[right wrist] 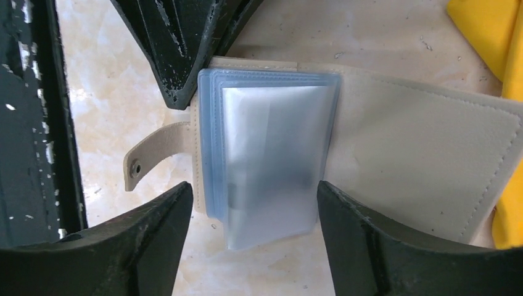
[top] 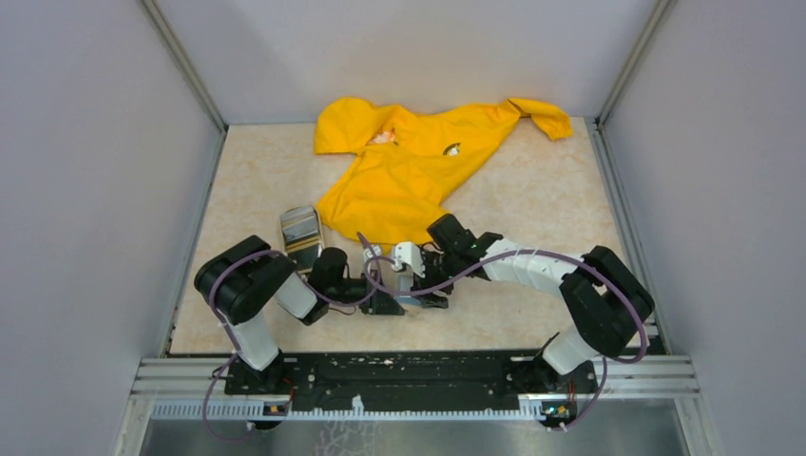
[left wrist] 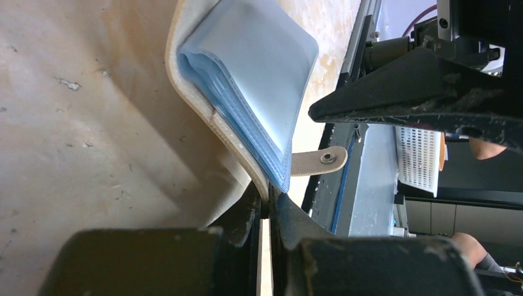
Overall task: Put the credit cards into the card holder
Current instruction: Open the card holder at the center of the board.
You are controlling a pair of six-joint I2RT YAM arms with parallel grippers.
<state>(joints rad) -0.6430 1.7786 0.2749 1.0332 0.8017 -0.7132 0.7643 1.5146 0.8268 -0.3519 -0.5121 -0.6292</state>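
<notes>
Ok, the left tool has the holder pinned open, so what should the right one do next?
Probably close the right tool on the clear pockets: it stands open and empty over the opened card holder, whose edge the left tool pinches.

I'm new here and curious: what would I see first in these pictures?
A big yellow jacket lies at the far middle of the table. Nearer, the left gripper pinches the edge of the open card holder, while the open right gripper straddles its blue clear pockets. A stack of cards lies to their left.
</notes>
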